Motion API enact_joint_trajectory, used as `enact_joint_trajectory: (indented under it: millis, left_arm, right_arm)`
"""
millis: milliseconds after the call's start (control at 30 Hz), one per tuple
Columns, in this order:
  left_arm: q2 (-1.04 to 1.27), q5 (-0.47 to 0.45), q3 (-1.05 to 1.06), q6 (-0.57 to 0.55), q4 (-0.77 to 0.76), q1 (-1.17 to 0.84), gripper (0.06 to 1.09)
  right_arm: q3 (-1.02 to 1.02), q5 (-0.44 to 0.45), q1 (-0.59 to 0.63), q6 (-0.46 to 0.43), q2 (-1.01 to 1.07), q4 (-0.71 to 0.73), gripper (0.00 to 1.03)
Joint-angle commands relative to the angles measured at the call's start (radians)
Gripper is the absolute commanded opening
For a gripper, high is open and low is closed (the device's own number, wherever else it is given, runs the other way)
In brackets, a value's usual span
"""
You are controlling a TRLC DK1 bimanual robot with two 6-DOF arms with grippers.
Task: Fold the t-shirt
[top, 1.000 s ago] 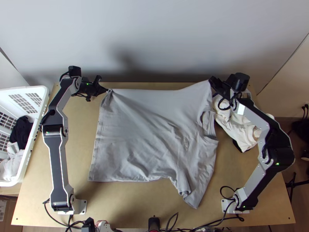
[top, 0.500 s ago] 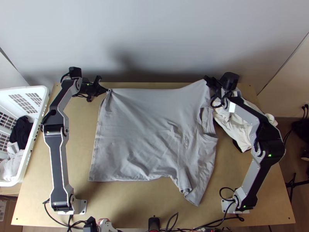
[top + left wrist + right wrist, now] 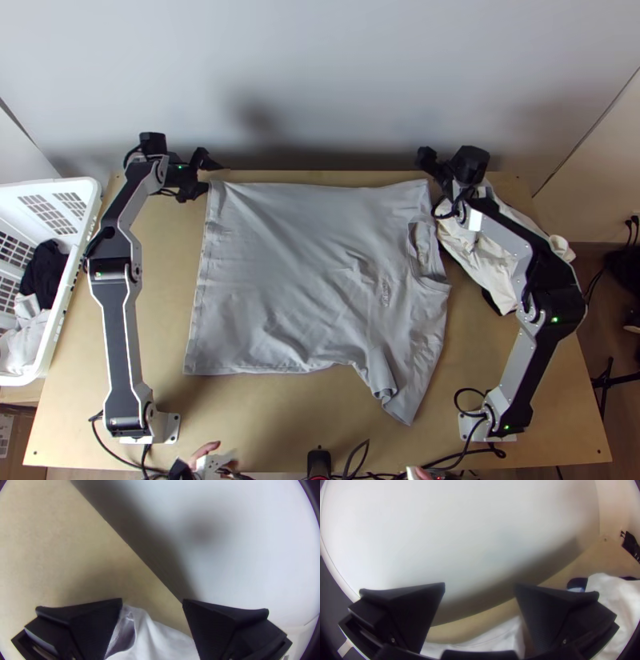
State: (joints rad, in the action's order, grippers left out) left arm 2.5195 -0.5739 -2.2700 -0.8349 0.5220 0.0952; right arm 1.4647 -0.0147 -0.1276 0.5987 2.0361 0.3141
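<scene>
Nearest you, the light grey cotton T-shirt point(image 3: 296, 272) keeps its place from the earlier frames: its near sleeve still points toward the near edge of the light wooden table point(image 3: 264, 424). At the far side, you now have both grips undone. The far hem corner, pinched to a point half a second ago, has dropped beside your left gripper point(image 3: 210, 175), whose fingers now stand wide apart. The far sleeve end, raised earlier, has settled lower beside your right gripper point(image 3: 434, 183); it too is spread wide. In the left wrist view, the hem corner shows between the black fingers point(image 3: 96, 623); you can't tell whether it touches them.

Your shirt lies spread, lightly creased, hem toward the left arm and collar point(image 3: 424, 250) toward the right. Nearest, you have a broad band of bare wood between hem and table edge, and a narrower one beyond the sleeve. Farther up, bare wood separates the shirt from the left arm. Room is tighter on the right, where a bunched cream-white cloth point(image 3: 482, 254) lies just beside the shirt, under your right arm. Farthest, the shirt's long side runs close to the table's far edge, with the pale smooth wall point(image 3: 320, 80) right behind.
</scene>
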Motion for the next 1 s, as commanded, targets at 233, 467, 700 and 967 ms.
enact_joint_trajectory:
  millis: [233,467,700,967]
  left_arm:
    - [-0.324,0.082,0.05,0.083,0.072,-0.014,1.04]
    - [-0.596,0.101,0.231,0.402,0.418,-0.026,1.04]
    - [-1.078,0.036,0.943,0.566,0.265,-0.04,1.04]
    - [-1.355,0.036,1.334,0.534,0.273,-0.077,1.04]
  right_arm:
    - [-0.032,0.045,0.006,-0.022,-0.344,-0.248,0.98]
    - [-0.106,-0.108,-0.026,0.125,-0.62,-0.874,0.98]
    - [-0.438,-0.172,-0.073,0.135,-0.935,-1.155,0.98]
    - [-0.794,-0.146,-0.185,0.197,-1.172,-1.198,0.98]
